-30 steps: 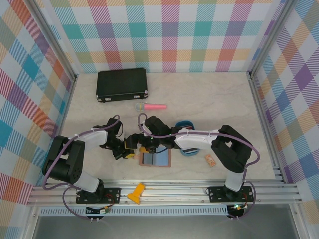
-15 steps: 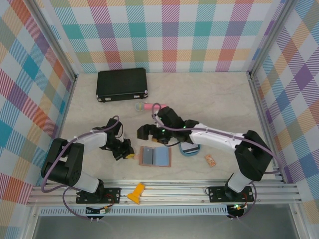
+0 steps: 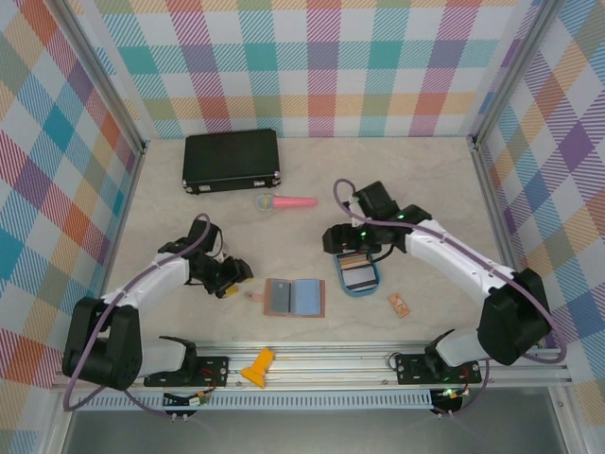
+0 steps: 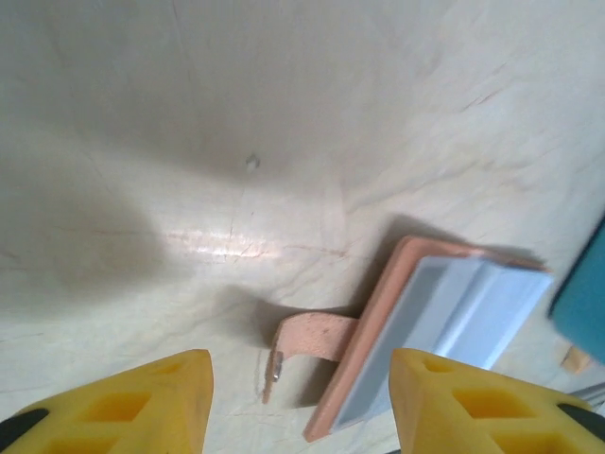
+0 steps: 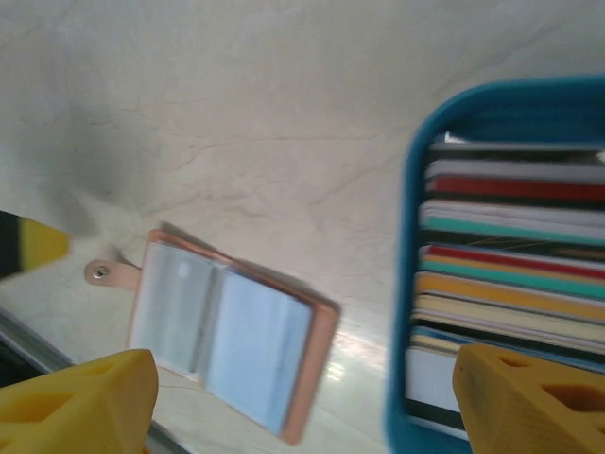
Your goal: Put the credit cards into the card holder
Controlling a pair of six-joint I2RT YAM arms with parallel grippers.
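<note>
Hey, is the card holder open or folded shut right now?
Open. The card holder lies spread flat, both grey-blue inner panels facing up, and its strap tab sticks out loose at one side.

The top external view looks steeply down from above and behind the arm bases, taking in the whole table (image 3: 444, 180). The wrist views look down from close by, past the left gripper (image 4: 301, 402) and right gripper (image 5: 302, 402); all three share the open card holder (image 3: 294, 297)
</note>
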